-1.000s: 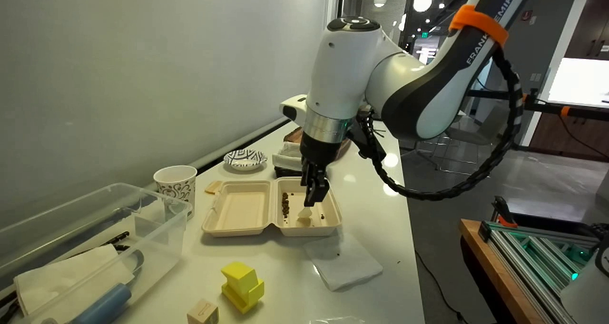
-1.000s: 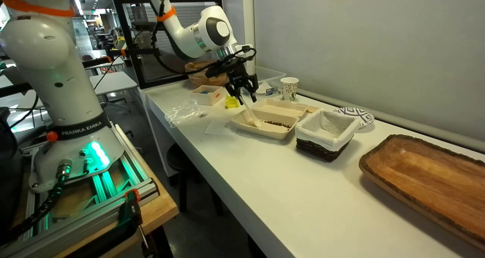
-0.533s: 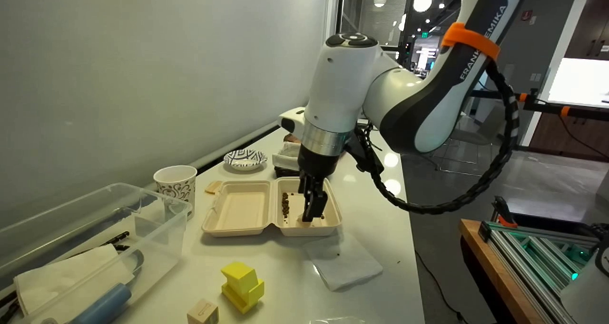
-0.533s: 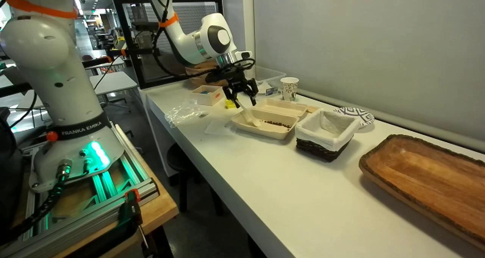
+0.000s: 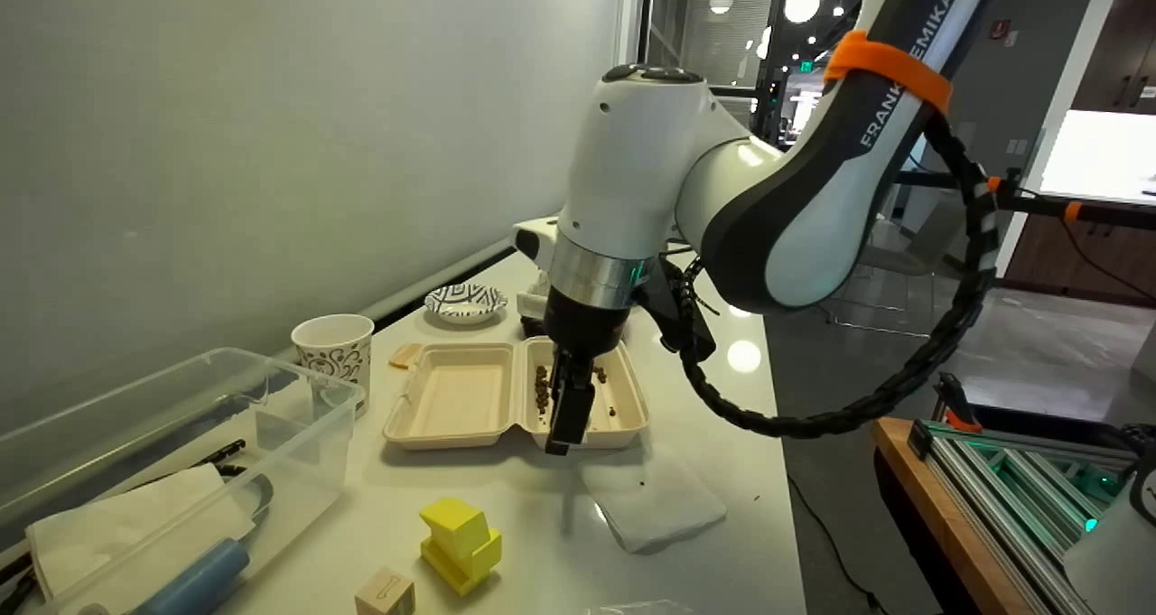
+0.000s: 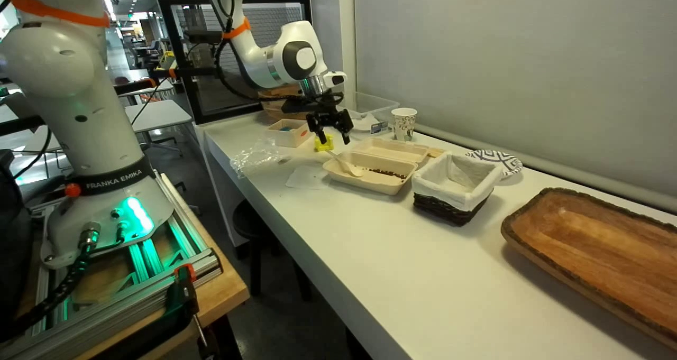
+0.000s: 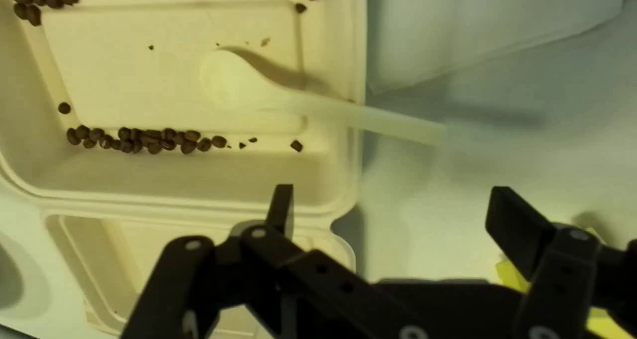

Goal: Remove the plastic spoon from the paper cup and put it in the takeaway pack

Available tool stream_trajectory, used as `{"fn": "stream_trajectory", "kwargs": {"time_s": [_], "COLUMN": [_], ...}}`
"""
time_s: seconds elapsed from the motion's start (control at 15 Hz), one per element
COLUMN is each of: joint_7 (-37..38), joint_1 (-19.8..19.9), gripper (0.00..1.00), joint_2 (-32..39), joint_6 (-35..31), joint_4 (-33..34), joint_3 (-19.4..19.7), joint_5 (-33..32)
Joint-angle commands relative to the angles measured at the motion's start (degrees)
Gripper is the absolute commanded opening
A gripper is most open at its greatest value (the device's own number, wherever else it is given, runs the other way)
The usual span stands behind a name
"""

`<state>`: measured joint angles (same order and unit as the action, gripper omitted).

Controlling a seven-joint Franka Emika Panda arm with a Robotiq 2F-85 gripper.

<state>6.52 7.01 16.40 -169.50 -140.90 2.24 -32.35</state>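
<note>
The takeaway pack (image 5: 465, 389) lies open on the table, its food half holding dark beans; it also shows in the other views (image 6: 365, 184) (image 7: 174, 80). The white plastic spoon (image 7: 239, 87) has its bowl in that half, its handle crossing the rim and sticking out; it also shows in an exterior view (image 6: 351, 169). The gripper hides it in an exterior view. My gripper (image 7: 392, 188) is open and empty, above the pack's edge and apart from the spoon; it shows in both exterior views (image 5: 557, 448) (image 6: 334, 139). The swirl-patterned white paper cup (image 5: 334, 353) stands upright behind the clear bin (image 6: 404, 125).
A clear plastic bin (image 5: 307, 479) stands beside the pack. A yellow block (image 5: 461, 543), a wooden cube (image 5: 386, 594) and a white napkin (image 5: 659, 507) lie nearby. A lined basket (image 6: 449, 191), a patterned bowl (image 5: 465, 302) and a wooden tray (image 6: 603, 254) are beyond the pack.
The spoon stood steeply with its handle at a gripper finger; its handle has dropped over the pack's rim. My gripper has come down, then moved sideways off the spoon.
</note>
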Motion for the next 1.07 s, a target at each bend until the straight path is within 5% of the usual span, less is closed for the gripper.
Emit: {"fn": "stream_trajectory", "kwargs": {"time_s": [0.0, 0.2, 0.33, 0.4, 0.47, 0.67, 0.8, 0.87, 1.0], "joint_7": [-8.6, -15.8, -21.2, -23.3, -23.8, -16.0, -10.9, -14.9, -12.7], "joint_1": [5.7, 14.6, 22.9, 20.6, 12.6, 7.4, 5.8, 3.5, 3.1], "gripper": [1.0, 1.0, 1.0, 1.0, 1.0, 1.0, 1.0, 1.0, 1.0], "joint_2": [-4.1, -6.4, -10.7, -14.1, -17.0, -25.2, -29.9, -25.1, -29.2], "joint_6": [1.9, 8.2, 19.3, 23.4, 28.0, 41.2, 47.1, 42.7, 46.3], "joint_4": [-1.8, -1.1, 1.6, 1.0, 2.1, 5.6, 8.6, 7.9, 9.3], "joint_3": [-9.4, -22.9, -32.2, -29.6, -21.2, -11.7, -7.7, -6.3, -4.5], "joint_5": [14.7, 29.4, 38.8, 43.4, 46.5, 38.0, 30.5, 34.3, 31.3]}}
